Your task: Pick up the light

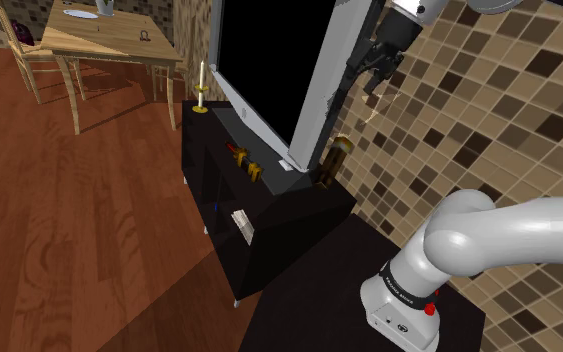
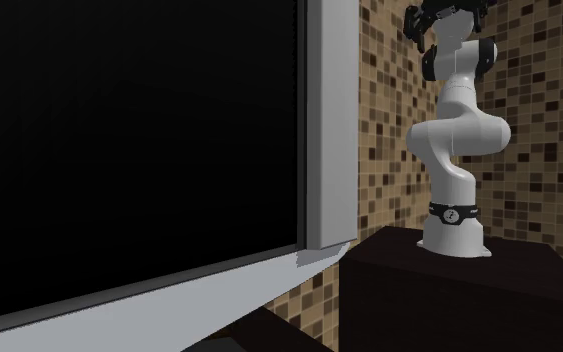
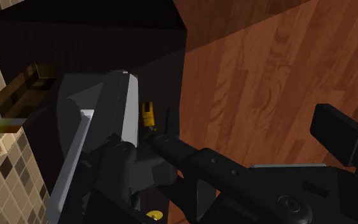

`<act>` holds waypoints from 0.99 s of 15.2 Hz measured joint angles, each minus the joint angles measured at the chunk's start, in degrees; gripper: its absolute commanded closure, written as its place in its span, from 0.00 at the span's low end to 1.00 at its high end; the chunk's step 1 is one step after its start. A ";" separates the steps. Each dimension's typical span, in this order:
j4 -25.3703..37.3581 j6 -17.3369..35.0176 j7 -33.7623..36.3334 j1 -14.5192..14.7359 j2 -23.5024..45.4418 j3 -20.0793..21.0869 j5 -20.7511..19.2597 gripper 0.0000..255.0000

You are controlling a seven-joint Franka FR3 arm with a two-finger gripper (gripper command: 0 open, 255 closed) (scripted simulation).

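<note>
Television [image 1: 269, 70] and light [image 1: 337, 152] share the top of a low black cabinet [image 1: 269, 220] set against a brown tiled wall [image 1: 469, 110]. From where I stand the television is a big flat panel, a black screen in a pale grey frame.

The light is a small brown-and-gold lantern shape. It stands on the cabinet just behind the television's lower corner, at the end nearer the robot's dark stand [image 1: 359, 300], in the narrow space between the television's back and the tiles. Seen from the wrist, the light [image 3: 18, 95] is a translucent brownish block beside the television's grey edge [image 3: 101, 127], close against the wall [image 3: 6, 172].

The pincer [image 1: 373, 72] hangs high behind the television's upper corner, well above the light and apart from it. In the second exterior view the pincer [image 2: 449, 20] sits beyond the television's grey frame [image 2: 324, 120], at the top of the white arm [image 2: 454, 130]. Through the wrist view the pincer [image 3: 244, 130] has its two black fingers spread apart, with only the wood floor [image 3: 260, 83] showing between them, and it grips nothing.

In front of the television a few small yellow and red items [image 1: 241, 160] lie on the cabinet. At the television's far end stands a pale candle [image 1: 202, 85] in a gold holder.
</note>
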 measured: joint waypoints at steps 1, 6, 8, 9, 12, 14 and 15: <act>0.00 0.00 0.00 0.00 0.00 0.00 0.00 0.00; -2.90 4.21 -4.71 -1.02 2.27 -3.91 -2.33 0.00; -4.32 6.62 -7.20 -1.59 3.65 -6.04 -3.53 0.00; -4.58 7.76 -8.37 -1.81 4.71 -7.04 -4.04 0.00; -5.30 10.48 -12.04 -2.62 7.22 -10.17 -5.63 0.00; -5.89 12.94 -14.43 -3.04 9.43 -12.25 -6.51 0.00; -5.79 14.03 -15.62 -3.19 10.76 -13.29 -6.87 0.00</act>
